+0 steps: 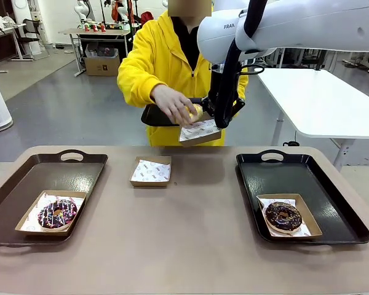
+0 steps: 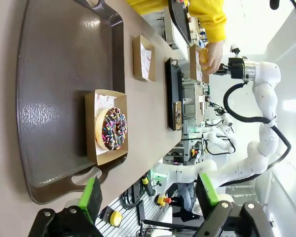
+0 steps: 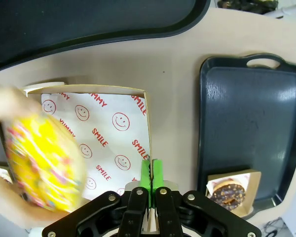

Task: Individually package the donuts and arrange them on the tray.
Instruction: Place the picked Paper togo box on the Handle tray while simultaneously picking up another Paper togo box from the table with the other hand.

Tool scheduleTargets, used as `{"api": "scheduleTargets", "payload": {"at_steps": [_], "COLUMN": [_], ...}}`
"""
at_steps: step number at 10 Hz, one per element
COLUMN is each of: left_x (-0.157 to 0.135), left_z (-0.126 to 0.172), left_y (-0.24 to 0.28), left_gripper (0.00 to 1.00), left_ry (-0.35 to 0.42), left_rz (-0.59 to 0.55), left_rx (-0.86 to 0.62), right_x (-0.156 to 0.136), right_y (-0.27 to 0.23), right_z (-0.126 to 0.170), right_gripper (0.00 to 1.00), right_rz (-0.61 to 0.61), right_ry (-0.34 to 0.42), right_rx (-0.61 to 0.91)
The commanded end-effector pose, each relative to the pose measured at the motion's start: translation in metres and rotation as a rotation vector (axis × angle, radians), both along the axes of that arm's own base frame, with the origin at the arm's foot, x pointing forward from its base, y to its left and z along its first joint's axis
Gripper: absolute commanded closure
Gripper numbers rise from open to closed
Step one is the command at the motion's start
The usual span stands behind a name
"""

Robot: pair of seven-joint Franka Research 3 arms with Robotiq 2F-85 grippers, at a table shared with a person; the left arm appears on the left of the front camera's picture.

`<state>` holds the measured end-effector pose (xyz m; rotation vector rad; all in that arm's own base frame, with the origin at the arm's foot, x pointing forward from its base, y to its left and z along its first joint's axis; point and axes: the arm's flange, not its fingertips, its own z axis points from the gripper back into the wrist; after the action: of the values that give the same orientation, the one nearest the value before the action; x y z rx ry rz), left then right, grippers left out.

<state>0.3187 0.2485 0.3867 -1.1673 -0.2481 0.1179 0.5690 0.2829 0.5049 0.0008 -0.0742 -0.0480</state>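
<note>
Three donuts visible, each in or near a box.

Step in hand, as I judge it: the person loads the box the robot holds up. The left gripper (image 2: 148, 195) hangs idle beside the left tray (image 1: 24, 178), jaws wide, nothing between them. The right gripper (image 3: 151, 174) is pinched tight on the right wall of the raised box (image 1: 200, 132). To do it well, hold that box level and steady and grip firmly. Don't move toward a tray until the person's hand (image 1: 169, 101) lets go and clears.

Containers, left to right:
- Left tray: one lined box (image 1: 19, 228) with the sprinkled chocolate donut (image 1: 57, 213) inside.
- Table centre: lined box (image 1: 151, 171), nothing in it.
- Raised box, in the air at the far edge: the yellow donut (image 3: 42, 163) is in the person's hand just over its lining. Blurred, so I can't tell whether it is seated.
- Right tray (image 1: 332, 203): box (image 1: 312, 224) with the dark chocolate donut (image 1: 283, 216), near corner.
</note>
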Motion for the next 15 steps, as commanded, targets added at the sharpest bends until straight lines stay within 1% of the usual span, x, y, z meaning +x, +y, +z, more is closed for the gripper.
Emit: {"api": "scheduleTargets", "payload": {"at_steps": [1,15], "left_x": [-0.0032,-0.0032], "left_z": [0.0033,0.0033], "left_y": [-0.0012,-0.0012], "left_gripper": [0.00,0.00], "left_ry": [0.000,0.000], "left_rz": [0.007,0.007], "left_rx": [0.006,0.006], "right_x": [-0.0037,-0.0037], "right_y": [-0.0029,-0.0029], "right_z": [0.0008,0.0008], "right_gripper": [1.00,1.00], "right_rz": [-0.004,-0.004], "right_ry": [0.001,0.001], "right_rx": [-0.003,-0.003]}}
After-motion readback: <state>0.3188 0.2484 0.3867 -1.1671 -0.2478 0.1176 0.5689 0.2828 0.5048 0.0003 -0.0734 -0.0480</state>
